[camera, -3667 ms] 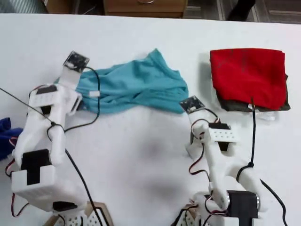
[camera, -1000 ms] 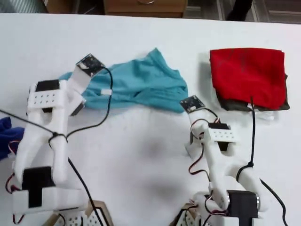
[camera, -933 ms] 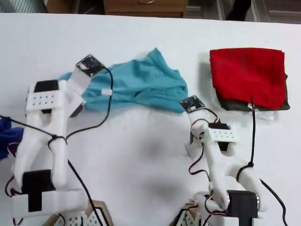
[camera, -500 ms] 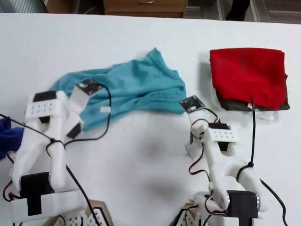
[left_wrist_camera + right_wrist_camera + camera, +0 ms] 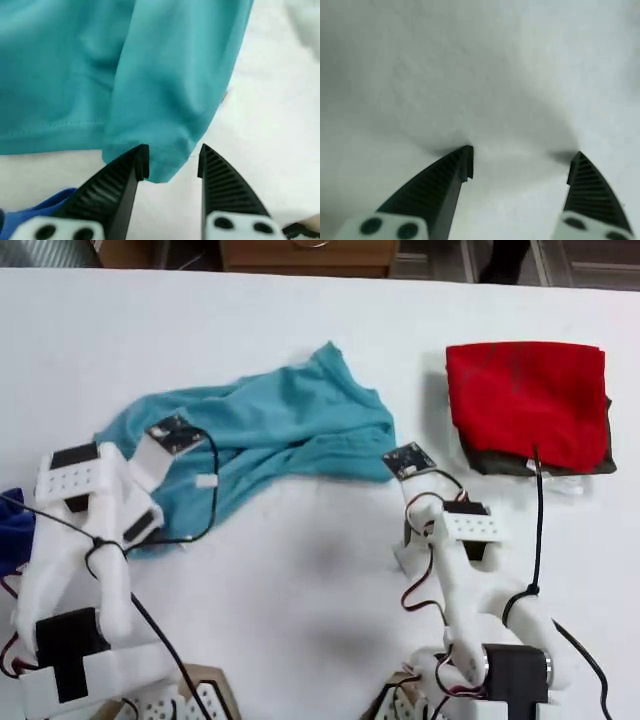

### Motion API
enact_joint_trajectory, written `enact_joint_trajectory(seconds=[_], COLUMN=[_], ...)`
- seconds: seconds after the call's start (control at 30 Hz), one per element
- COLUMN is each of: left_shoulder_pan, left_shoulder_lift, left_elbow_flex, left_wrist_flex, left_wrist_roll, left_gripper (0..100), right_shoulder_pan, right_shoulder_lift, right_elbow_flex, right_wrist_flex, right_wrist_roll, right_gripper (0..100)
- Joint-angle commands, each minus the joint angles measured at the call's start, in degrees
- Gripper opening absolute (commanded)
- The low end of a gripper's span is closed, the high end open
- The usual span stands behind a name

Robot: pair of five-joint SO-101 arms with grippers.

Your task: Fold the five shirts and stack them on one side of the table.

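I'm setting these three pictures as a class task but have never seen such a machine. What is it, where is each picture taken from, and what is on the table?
Two small white robot arms sit side by side at a table. The high view looks down from above; each other picture comes from a camera on one arm's wrist. A rumpled teal shirt lies in the middle, and a folded red shirt rests on a dark garment. Some blue cloth shows at the edge. The left gripper is open over the teal shirt's corner; the right gripper is open over bare table.
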Motion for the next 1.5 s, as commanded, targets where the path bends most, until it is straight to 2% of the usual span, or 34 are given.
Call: enact_joint_trajectory(seconds=[0.0, 0.2, 0.47, 0.6, 0.73, 0.93, 1.07, 1.23, 1.33, 1.47], left_shoulder_pan=[-0.53, -1.67, -1.14, -0.7, -0.88, -0.7, -0.7, -0.79, -1.05, -0.7], left_shoulder_lift=[-2.29, -1.93, -1.76, -1.76, -2.37, -2.37, -2.37, -2.37, -2.02, -1.93], left_elbow_flex=[1.8, 4.35, 6.02, 7.78, 6.81, -2.95, -6.46, -6.55, -6.46, -3.12], left_wrist_flex=[0.09, -1.23, -13.71, -15.3, -13.8, -2.46, 5.36, 11.6, 11.69, 5.98], left_wrist_roll=[-4.31, -11.87, -11.78, -11.78, -9.58, -4.57, -5.36, -10.46, -13.45, -14.24], left_gripper=[18, 18, 18, 18, 18, 18, 18, 18, 18, 18], right_shoulder_pan=[0.4, 0.4, 0.4, 0.4, 0.4, 0.4, 0.4, 0.4, 0.4, 0.4], right_shoulder_lift=[0.48, 0.48, 0.48, 0.48, 0.48, 0.48, 0.48, 0.48, 0.48, 0.48], right_elbow_flex=[-0.09, -0.09, -0.09, -0.09, -0.09, -0.09, -0.09, -0.09, -0.09, -0.09], right_wrist_flex=[-1.27, -1.63, -1.63, -1.63, -1.63, -1.63, -1.63, -1.63, -1.63, -1.63], right_wrist_roll=[-0.26, -0.53, -0.53, -0.53, -0.53, -0.53, -0.53, -0.53, -0.53, -0.53], right_gripper=[29.7, 29.7, 29.7, 29.7, 29.7, 29.7, 29.7, 29.7, 29.7, 29.7])
